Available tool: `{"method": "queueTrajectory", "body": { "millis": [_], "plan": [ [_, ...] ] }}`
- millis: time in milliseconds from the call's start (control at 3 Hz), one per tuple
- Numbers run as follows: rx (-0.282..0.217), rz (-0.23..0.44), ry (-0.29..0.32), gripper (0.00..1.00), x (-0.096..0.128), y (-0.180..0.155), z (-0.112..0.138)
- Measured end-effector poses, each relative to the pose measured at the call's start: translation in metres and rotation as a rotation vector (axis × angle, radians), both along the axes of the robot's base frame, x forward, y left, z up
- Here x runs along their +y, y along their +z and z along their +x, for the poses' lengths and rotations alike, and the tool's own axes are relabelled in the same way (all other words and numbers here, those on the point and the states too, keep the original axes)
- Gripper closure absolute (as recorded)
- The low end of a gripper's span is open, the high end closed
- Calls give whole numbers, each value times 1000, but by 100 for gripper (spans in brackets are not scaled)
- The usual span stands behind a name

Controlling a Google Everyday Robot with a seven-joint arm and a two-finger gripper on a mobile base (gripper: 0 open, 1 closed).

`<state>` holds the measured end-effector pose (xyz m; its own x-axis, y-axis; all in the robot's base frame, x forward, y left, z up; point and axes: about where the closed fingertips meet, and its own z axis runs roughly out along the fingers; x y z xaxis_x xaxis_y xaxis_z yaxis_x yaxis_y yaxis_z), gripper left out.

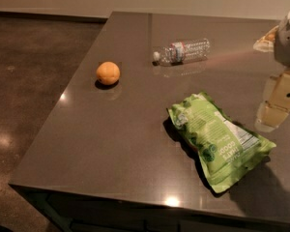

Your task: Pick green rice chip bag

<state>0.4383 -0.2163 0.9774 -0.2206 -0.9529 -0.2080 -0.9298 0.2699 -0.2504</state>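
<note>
The green rice chip bag [216, 139] lies flat on the grey-brown table [111, 144], towards the front right. It is lime green and crinkled, with a white nutrition panel and a dark round logo. My gripper [273, 112] is cream-coloured and hangs at the right edge of the view. It is just right of the bag's far end and well above the table, not touching the bag. It holds nothing that I can see.
An orange [108, 73] sits on the left part of the table. A clear plastic water bottle [182, 51] lies on its side at the back. The pale object [266, 40] at the far right back is a finger of my gripper. The table's front edge and left edge drop to a dark floor [29, 81].
</note>
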Motion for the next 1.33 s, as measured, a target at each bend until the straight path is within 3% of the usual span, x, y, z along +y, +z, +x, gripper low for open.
{"method": "queueTrajectory", "body": {
  "millis": [333,667,1000,1333],
  "plan": [
    [0,0,0,0,0,0,0],
    [11,11,-40,0,1,-1,0],
    [25,41,-147,0,7,-13,-3],
    [35,82,-317,0,14,-37,-2]
  ]
}}
